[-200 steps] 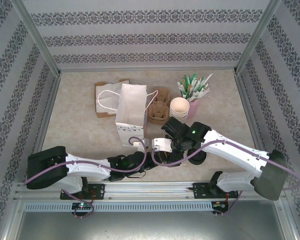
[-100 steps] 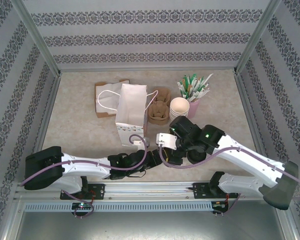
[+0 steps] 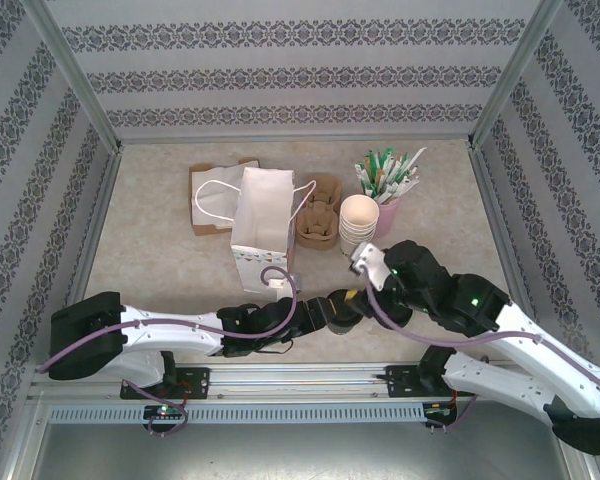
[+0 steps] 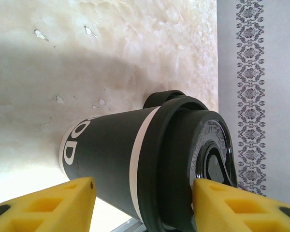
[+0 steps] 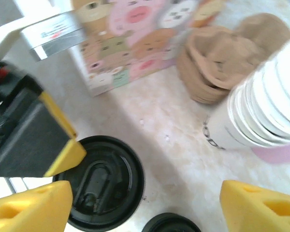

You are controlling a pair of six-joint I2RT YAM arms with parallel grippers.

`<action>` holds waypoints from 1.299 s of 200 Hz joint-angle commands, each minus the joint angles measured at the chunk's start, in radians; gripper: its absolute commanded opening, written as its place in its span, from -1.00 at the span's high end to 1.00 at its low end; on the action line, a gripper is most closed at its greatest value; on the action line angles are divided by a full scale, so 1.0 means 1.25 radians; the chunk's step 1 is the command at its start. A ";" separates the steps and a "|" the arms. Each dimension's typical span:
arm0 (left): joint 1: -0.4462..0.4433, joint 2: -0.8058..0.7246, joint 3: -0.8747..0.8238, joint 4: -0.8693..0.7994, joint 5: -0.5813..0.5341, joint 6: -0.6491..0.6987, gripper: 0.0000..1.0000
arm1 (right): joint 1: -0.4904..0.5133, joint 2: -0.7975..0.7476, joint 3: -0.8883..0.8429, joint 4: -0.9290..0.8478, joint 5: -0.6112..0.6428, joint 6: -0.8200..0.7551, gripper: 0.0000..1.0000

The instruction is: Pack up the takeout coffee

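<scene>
The takeout coffee [image 4: 111,154] stands upright on the table, with dark sides, a white band and a black lid [image 4: 183,159]. From above its lid [image 5: 99,181] is round and black, and it sits at front centre [image 3: 348,303]. My left gripper [image 4: 142,191] is rolled sideways and open. One yellow finger [image 4: 241,203] lies over the lid and the other [image 4: 43,205] is low by the base, apart from the cup. My right gripper [image 5: 145,208] hangs open above the table, right of the cup, holding nothing. The white paper bag [image 3: 260,225] stands behind the cup.
A stack of black lids [image 5: 171,223] lies just right of the cup. Lidless cream cups [image 3: 358,218], brown pulp carriers [image 3: 318,215] and a pink holder of sachets [image 3: 385,180] crowd the back right. A flat brown bag [image 3: 215,200] lies behind the white bag.
My right arm has drawn back to the right and up, away from the cup. My left gripper still reaches rightward up to the cup.
</scene>
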State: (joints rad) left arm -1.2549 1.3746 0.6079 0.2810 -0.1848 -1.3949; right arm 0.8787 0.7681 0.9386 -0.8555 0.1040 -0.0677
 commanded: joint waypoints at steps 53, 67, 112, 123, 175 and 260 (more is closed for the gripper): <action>0.006 0.022 0.018 -0.125 -0.003 0.028 -0.11 | -0.030 -0.020 -0.057 -0.075 -0.075 0.891 0.12; 0.006 0.026 0.023 -0.129 0.001 0.030 -0.11 | -0.030 -0.030 -0.092 -0.070 -0.100 0.933 0.22; 0.007 0.034 0.029 -0.136 0.004 0.035 -0.11 | -0.036 -0.166 -0.210 -0.074 -0.016 1.014 0.62; 0.006 0.035 0.029 -0.135 0.006 0.034 -0.11 | -0.041 -0.192 -0.244 -0.040 -0.029 1.025 0.67; 0.006 0.038 0.032 -0.139 0.005 0.035 -0.11 | -0.048 -0.153 -0.278 0.044 -0.075 1.023 0.66; 0.006 0.041 0.035 -0.142 0.006 0.034 -0.11 | -0.048 -0.123 -0.301 0.074 -0.084 0.999 0.64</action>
State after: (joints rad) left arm -1.2545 1.3952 0.6540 0.2237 -0.1848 -1.3762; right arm 0.8265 0.6128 0.5907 -0.7731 0.0086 1.1976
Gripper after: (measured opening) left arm 0.555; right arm 0.177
